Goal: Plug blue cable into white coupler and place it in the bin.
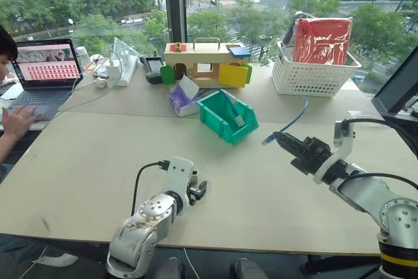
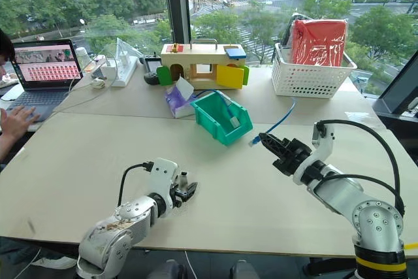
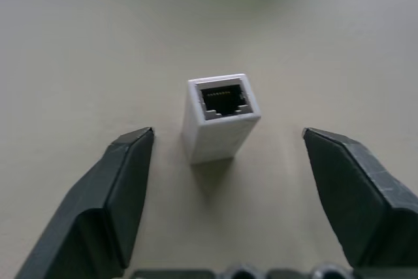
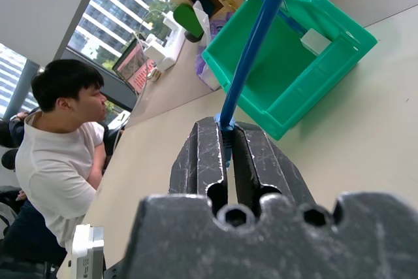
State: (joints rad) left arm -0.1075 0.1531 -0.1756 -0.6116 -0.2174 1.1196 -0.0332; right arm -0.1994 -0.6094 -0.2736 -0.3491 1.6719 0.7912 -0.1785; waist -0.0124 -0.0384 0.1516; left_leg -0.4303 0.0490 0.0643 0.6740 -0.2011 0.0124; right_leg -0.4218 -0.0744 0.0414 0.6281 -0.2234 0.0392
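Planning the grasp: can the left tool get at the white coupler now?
Probably yes: the white coupler stands on bare table between the left tool's open fingers, with nothing between.

laptop [image 1: 46, 70] far left, person typing | wooden box [image 1: 206, 63] rear centre | white basket [image 1: 313, 73] rear right
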